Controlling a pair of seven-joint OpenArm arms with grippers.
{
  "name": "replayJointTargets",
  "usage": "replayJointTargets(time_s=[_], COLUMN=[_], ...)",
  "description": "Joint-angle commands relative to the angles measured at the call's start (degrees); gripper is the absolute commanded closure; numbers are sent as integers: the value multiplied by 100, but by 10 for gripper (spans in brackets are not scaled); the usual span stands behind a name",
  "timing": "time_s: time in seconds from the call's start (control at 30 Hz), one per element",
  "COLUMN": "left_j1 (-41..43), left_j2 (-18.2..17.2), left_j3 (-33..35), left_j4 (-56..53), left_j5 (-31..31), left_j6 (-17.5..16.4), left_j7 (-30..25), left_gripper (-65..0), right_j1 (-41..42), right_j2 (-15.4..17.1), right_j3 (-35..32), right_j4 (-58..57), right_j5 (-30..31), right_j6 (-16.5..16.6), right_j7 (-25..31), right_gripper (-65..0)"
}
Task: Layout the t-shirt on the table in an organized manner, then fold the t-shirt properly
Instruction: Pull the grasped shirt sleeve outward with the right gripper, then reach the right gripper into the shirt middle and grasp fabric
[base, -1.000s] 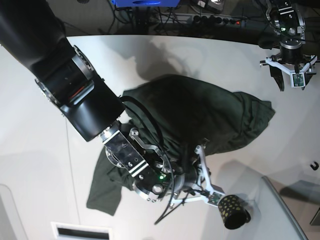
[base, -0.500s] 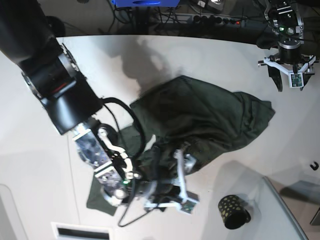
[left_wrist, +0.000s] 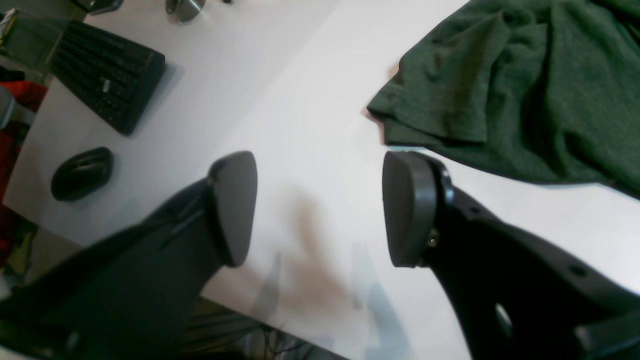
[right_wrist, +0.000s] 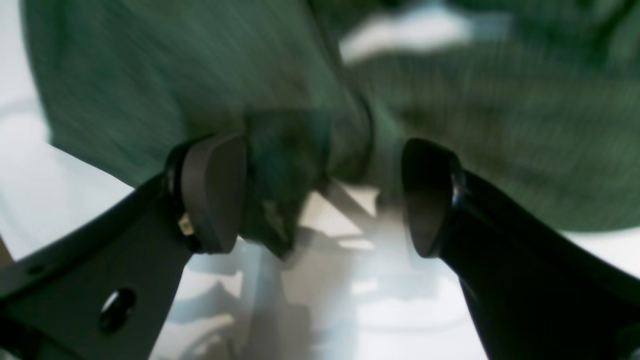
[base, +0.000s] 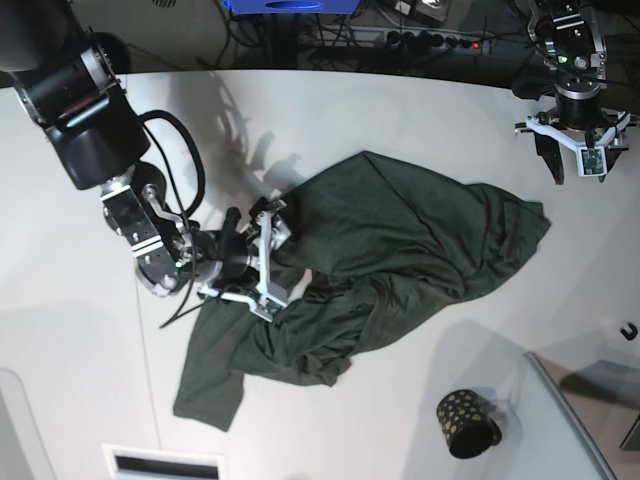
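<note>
The t-shirt (base: 400, 250) lies crumpled mid tabletop (base: 80, 350), white room all round. Right tool (base: 268, 260) gapes wide at its edge, gripping nothing; left tool (base: 580, 160) is apart, open, empty.

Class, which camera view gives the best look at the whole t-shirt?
The base view: it shows the entire crumpled t-shirt spread on the table. The left wrist view catches only one corner of it; the right wrist view shows blurred fabric close up between open jaws.

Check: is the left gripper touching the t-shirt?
Apart. The left wrist view shows the left gripper open over bare table, with white surface between its fingertips and the t-shirt.
</note>
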Motion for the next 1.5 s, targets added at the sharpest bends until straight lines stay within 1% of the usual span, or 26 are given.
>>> replayJointTargets(time_s=[0.0,0.03,0.1,0.17,0.23,0.4,0.47,0.5,0.57,0.67,0.73,0.83,0.9,0.97,1.07,1.13,1.27,1.33,1.47], left_j1=[48,66,75,145,154,163,154,154,154,127,127,110,110,110,110,110,92,92,92], left_j2=[-65,-65,-65,-65,-74,-74,-74,-74,-74,-74,-74,-74,-74,-83,-100,-100,-91,-91,-100], left_j3=[-31,-31,-31,-48,-40,-40,-31,-31,-31,-31,-31,-31,-31,-31,-31,-31,-31,-31,-48], left_j4=[95,95,77,77,77,77,77,77,77,77,77,77,68,68,68,68,68,68,68], left_j5=[-11,-11,-11,-11,-11,-11,-11,-11,-11,-11,-11,-11,-11,-11,-11,-11,-11,-11,-11], left_j6=[76,76,76,76,76,76,76,76,76,76,76,76,76,76,76,76,76,76,76], left_j7=[-134,-134,-134,-143,-152,-143,-143,-143,-143,-143,-143,-143,-143,-143,-143,-143,-152,-152,-160], left_gripper=[-375,-375,-375,-375,-375,-375,-375,-375,-375,-375,-375,-375,-375,-375,-375,-375,-375,-375,-375], right_j1=[233,250,294,417,584,1024,1024,998,857,628,470,145,-145,-532,-1200,-1649,-2334,-2712,-3574], right_j2=[-24,-15,-15,-15,-15,-76,-76,-50,3,143,161,161,205,381,636,838,1119,1269,1515], right_j3=[239,494,1065,1391,1426,1426,1294,1109,652,37,-271,-394,-359,-227,-51,-25,-25,-25,-16], right_j4=[75,58,-65,-355,-821,-2289,-2404,-2413,-2386,-2377,-2377,-2298,-1991,-1410,-241,612,1939,2537,3434], right_j5=[104,104,104,104,104,104,104,104,104,104,104,104,104,104,104,104,104,104,113], right_j6=[-21,-144,-504,-715,-733,-750,-768,-873,-1357,-1955,-2157,-2236,-2236,-2262,-2517,-2737,-3089,-3203,-3265], right_j7=[287,296,323,525,806,1237,1316,1325,1316,1316,1316,1307,1237,1043,806,613,270,59,-135], right_gripper=[-452,-452,-452,-452,-452,-450,-396,-345,-233,-111,-62,-3,0,0,0,0,0,0,0])
